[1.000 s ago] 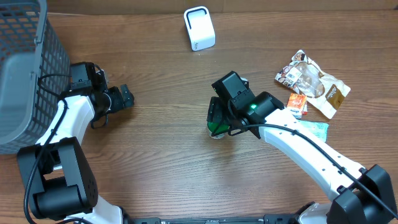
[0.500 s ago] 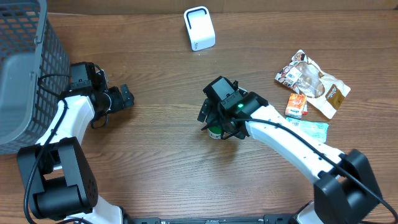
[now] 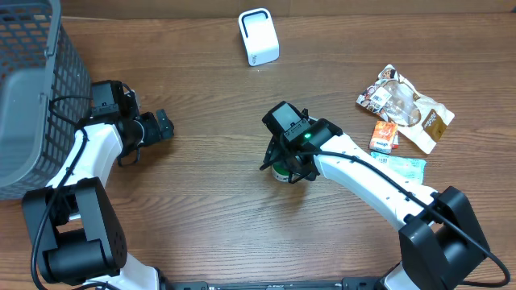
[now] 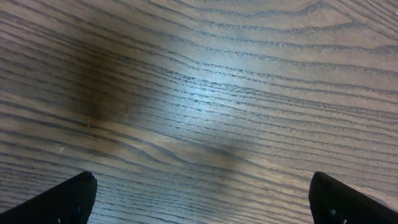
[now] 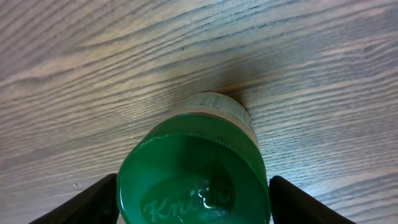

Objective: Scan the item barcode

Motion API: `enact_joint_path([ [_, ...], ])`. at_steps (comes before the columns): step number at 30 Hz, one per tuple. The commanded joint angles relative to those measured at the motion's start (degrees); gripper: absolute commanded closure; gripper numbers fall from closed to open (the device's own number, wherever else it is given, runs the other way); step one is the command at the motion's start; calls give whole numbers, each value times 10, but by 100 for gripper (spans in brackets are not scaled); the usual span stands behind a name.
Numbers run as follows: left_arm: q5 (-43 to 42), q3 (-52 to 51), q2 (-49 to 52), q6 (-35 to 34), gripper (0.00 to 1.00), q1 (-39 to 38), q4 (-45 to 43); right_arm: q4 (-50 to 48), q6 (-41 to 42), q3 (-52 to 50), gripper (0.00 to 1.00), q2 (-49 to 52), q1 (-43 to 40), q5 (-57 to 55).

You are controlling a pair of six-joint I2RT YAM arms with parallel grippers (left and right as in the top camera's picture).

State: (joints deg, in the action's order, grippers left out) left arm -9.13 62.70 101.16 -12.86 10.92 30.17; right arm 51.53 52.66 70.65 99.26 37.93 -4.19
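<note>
A small jar with a green screw lid (image 5: 194,180) stands upright on the wood table, mid-table in the overhead view (image 3: 280,171). My right gripper (image 5: 194,202) comes down over it from above, and its dark fingers (image 5: 93,202) are open on both sides of the lid. Most of the jar is hidden under the gripper (image 3: 284,161) in the overhead view. No barcode shows on it. The white scanner (image 3: 258,36) stands at the far edge. At the left, my left gripper (image 3: 161,127) stays wide open over bare wood (image 4: 202,199).
A grey mesh basket (image 3: 32,89) fills the far left corner. On the right lie a crumpled snack bag (image 3: 407,105), a small orange carton (image 3: 384,137) and a teal packet (image 3: 407,167), beside the right arm.
The right gripper came down, turned over the jar and spread its fingers a little wider. The jar stayed in place. The left arm has not moved.
</note>
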Motion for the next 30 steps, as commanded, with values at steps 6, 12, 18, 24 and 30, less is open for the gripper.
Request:
enact_joint_path([
  [6, 8, 8, 3, 11, 0, 3, -2, -17, -289, -5, 28, 0, 3, -13],
  [12, 8, 8, 3, 11, 0, 3, -2, -27, -436, -5, 22, 0, 3, -48],
  [18, 8, 8, 3, 11, 0, 3, -2, -41, -392, -5, 0, 0, 3, -48],
  [24, 7, 8, 3, 11, 0, 3, -2, -23, -150, -5, 0, 0, 3, -45],
  [30, 8, 8, 3, 11, 0, 3, -2, -10, -94, -5, 9, 0, 3, 5],
])
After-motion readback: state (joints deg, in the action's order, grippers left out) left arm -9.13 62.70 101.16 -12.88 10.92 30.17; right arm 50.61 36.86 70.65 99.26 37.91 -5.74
